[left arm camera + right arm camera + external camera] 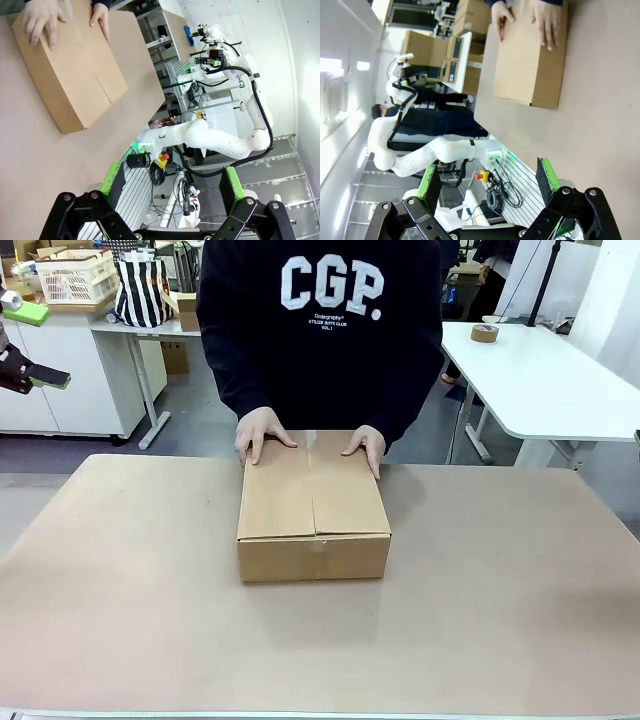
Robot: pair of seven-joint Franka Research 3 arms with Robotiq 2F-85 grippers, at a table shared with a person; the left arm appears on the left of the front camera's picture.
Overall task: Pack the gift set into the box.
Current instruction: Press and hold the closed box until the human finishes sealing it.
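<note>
The box [313, 505] stands in the middle of the table with its top flaps folded shut. A person at the far side presses one hand [262, 432] and the other hand [365, 445] on its far edge. It also lies at the upper left of the left wrist view [75, 75] and at the top of the right wrist view [530, 60]. The gift set is out of view. My left gripper [172, 187] is open and empty, held off the table's left side [30, 373]. Off the opposite side, my right gripper [487, 182] is open and empty too.
The brown table top [500, 620] spreads wide around the box. Behind the person at the right stands a white table [540, 380] with a tape roll [485, 332]. A basket [75, 278] and a striped bag [140, 290] sit at the back left.
</note>
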